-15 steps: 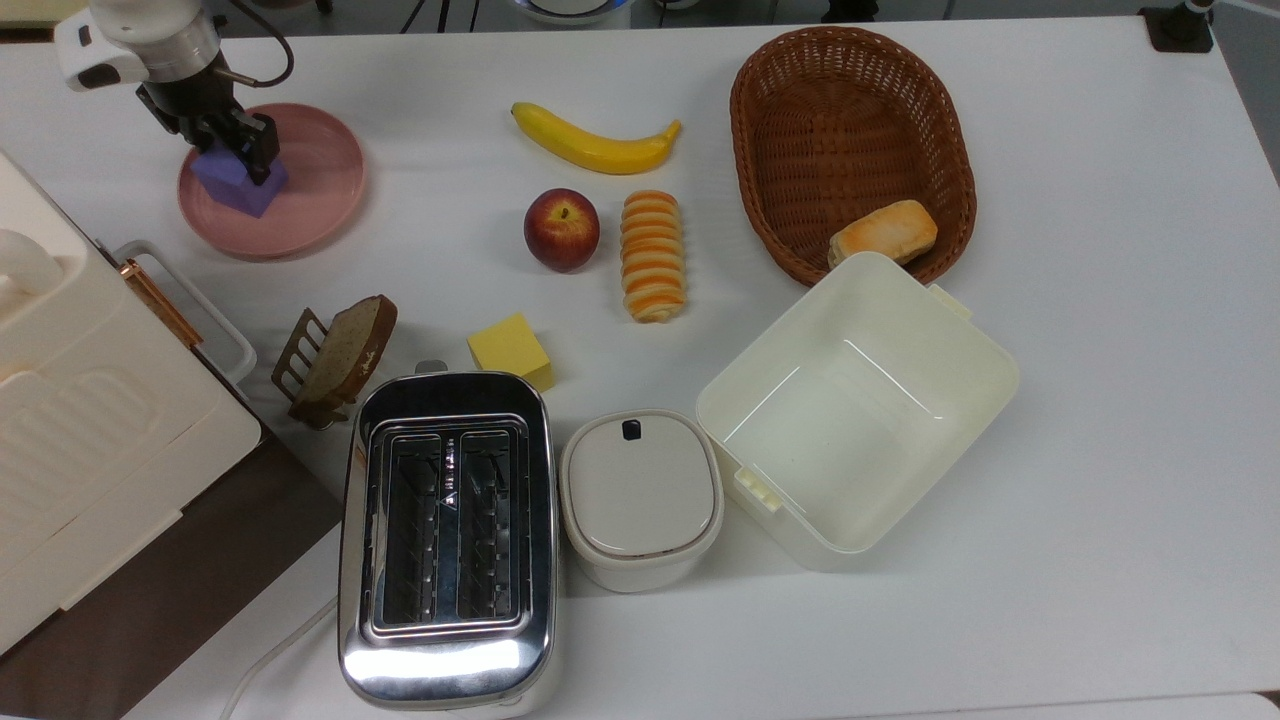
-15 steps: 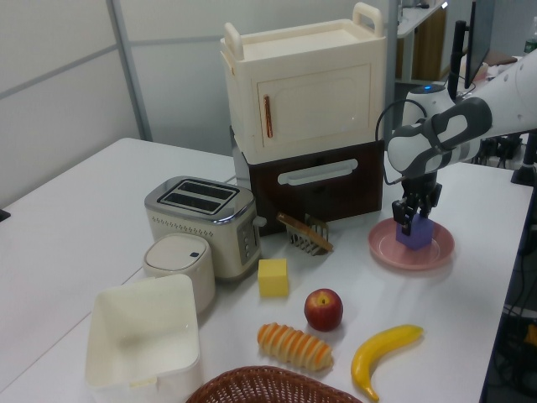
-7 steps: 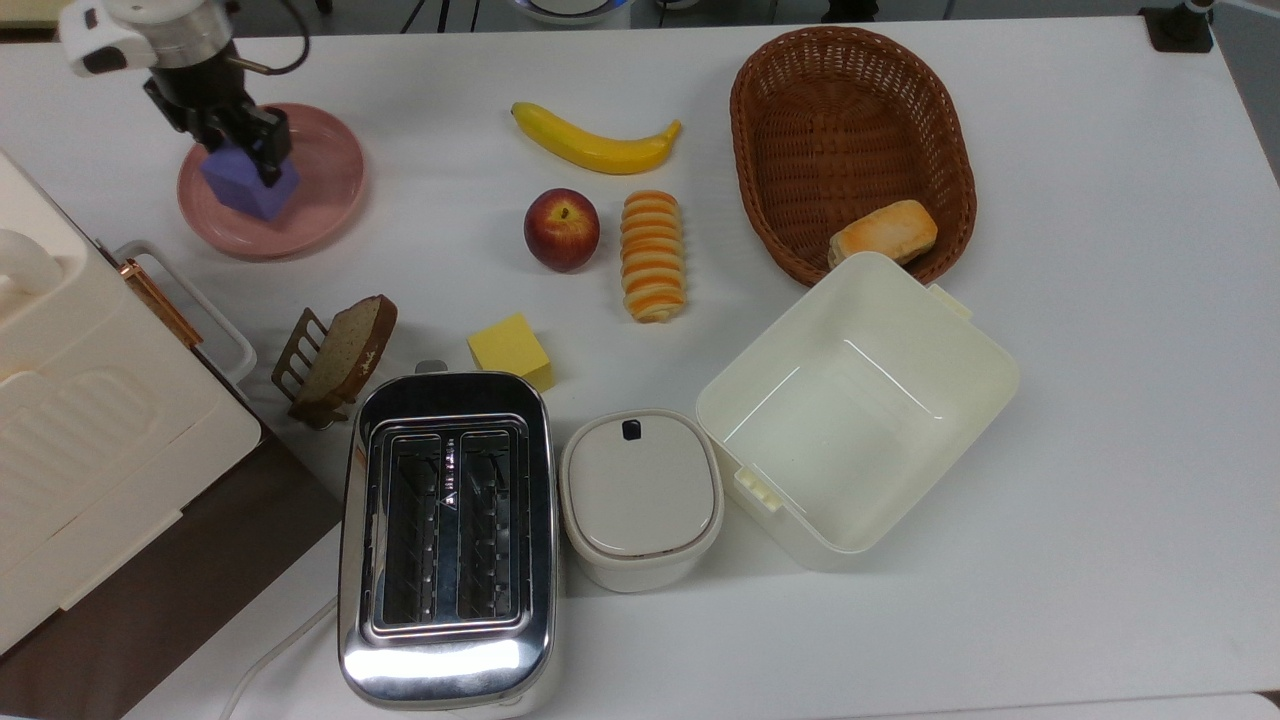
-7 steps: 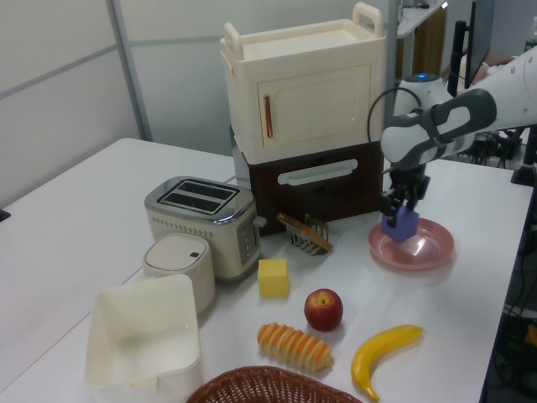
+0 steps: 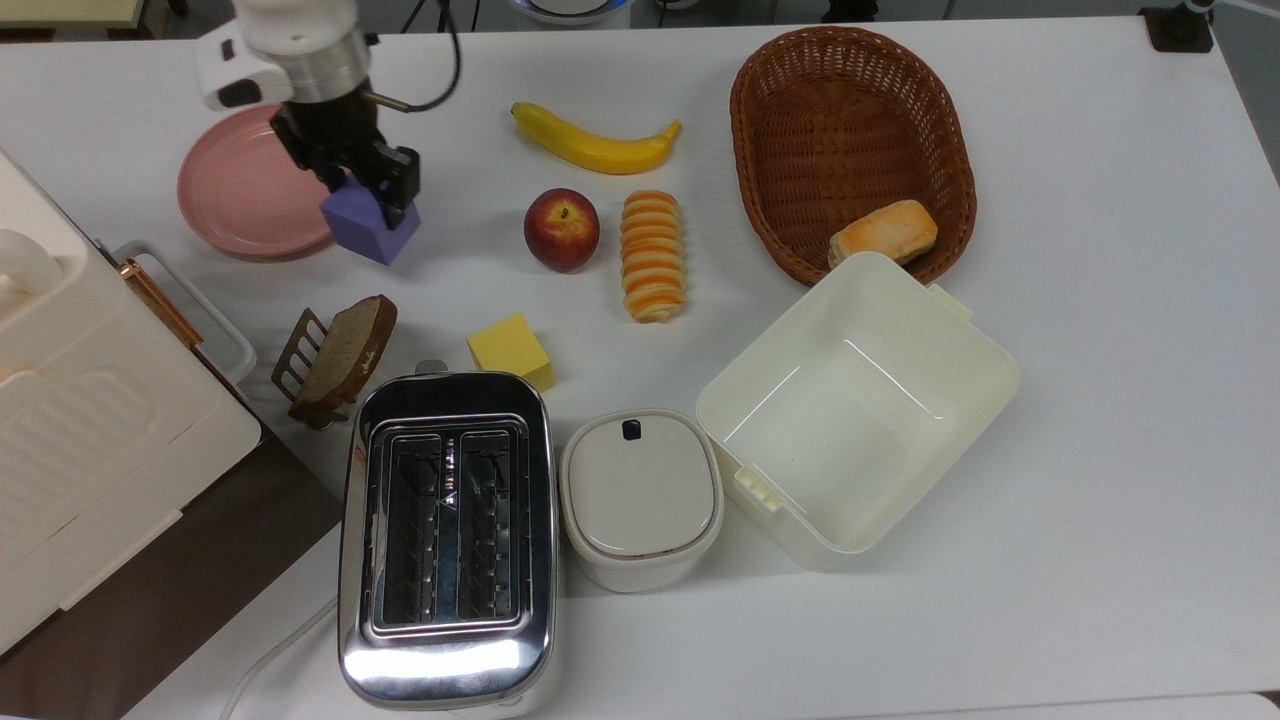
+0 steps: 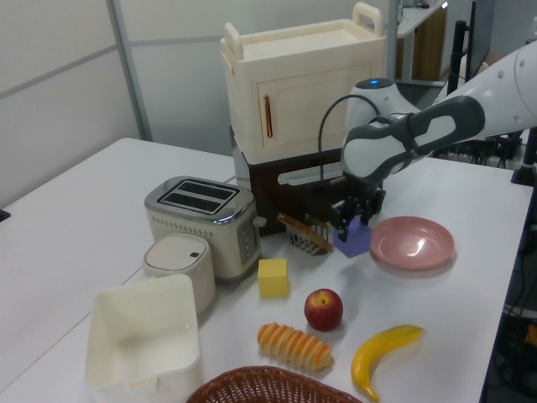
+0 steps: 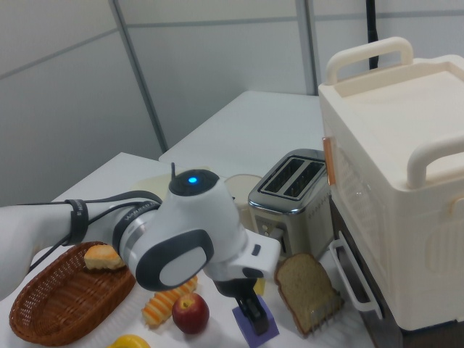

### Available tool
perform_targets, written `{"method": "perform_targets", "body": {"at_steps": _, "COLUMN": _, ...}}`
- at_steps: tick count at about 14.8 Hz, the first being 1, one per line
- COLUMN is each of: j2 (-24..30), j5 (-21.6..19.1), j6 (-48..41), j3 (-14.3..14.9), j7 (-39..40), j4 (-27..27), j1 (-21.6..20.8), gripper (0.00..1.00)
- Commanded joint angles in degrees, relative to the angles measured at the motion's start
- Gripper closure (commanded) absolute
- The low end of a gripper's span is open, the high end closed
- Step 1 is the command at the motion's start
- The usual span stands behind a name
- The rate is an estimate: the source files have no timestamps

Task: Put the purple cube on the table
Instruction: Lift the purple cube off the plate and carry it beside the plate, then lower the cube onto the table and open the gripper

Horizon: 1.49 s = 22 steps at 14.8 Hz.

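Overhead, in the top view, the gripper (image 5: 366,186) is clamped on the purple cube (image 5: 372,226), which sits just past the pink plate's (image 5: 240,195) rim toward the top view's right, over bare table (image 5: 1100,420), with the apple (image 5: 561,229) farther right. From the left view, the purple cube (image 6: 352,240) hangs in the gripper (image 6: 356,221) between the toast rack (image 6: 305,234) and the plate (image 6: 413,243). In the right view, the cube (image 7: 256,323) is low by the toast slice (image 7: 307,290), with the gripper (image 7: 251,310) closed on it.
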State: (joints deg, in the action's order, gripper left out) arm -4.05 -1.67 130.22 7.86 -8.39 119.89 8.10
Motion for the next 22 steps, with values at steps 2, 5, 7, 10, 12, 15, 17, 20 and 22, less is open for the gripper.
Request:
{"method": "perform_targets", "body": {"at_steps": 2, "j2": 0.45, "j5": 3.69, "j6": -1.99, "j3": -2.85, "j7": -5.58, "j4": -0.01, "j1": -0.1, "gripper": 0.61}}
{"method": "perform_targets", "body": {"at_steps": 5, "j2": -2.18, "j5": 4.13, "j6": -1.64, "j3": -3.82, "j7": -5.67, "j4": -1.58, "j1": -1.68, "gripper": 0.58}}
{"method": "perform_targets", "body": {"at_steps": 7, "j2": -3.06, "j5": 4.13, "j6": -1.38, "j3": -3.82, "j7": -5.67, "j4": -1.94, "j1": -2.29, "gripper": 0.51}}
{"method": "perform_targets", "body": {"at_steps": 10, "j2": -3.59, "j5": 4.31, "j6": -1.03, "j3": -3.82, "j7": -5.58, "j4": -2.38, "j1": -2.38, "gripper": 0.0}}
{"method": "perform_targets", "body": {"at_steps": 12, "j2": -4.12, "j5": 4.31, "j6": -1.02, "j3": -3.9, "j7": -5.58, "j4": -3.0, "j1": -2.47, "gripper": 0.0}}
{"method": "perform_targets", "body": {"at_steps": 15, "j2": -4.3, "j5": 4.31, "j6": -0.68, "j3": -3.9, "j7": -5.58, "j4": -3.17, "j1": -2.47, "gripper": 0.0}}
{"method": "perform_targets", "body": {"at_steps": 17, "j2": -3.69, "j5": 4.57, "j6": -0.85, "j3": -3.9, "j7": -5.41, "j4": -3.26, "j1": -2.38, "gripper": 0.0}}
{"method": "perform_targets", "body": {"at_steps": 20, "j2": -1.4, "j5": 5.45, "j6": -5.21, "j3": -3.82, "j7": -4.97, "j4": -5.63, "j1": -2.03, "gripper": 0.0}}
{"method": "perform_targets", "body": {"at_steps": 22, "j2": -0.69, "j5": 9.04, "j6": -15.82, "j3": -4.17, "j7": -2.7, "j4": -10.88, "j1": -2.12, "gripper": 0.0}}
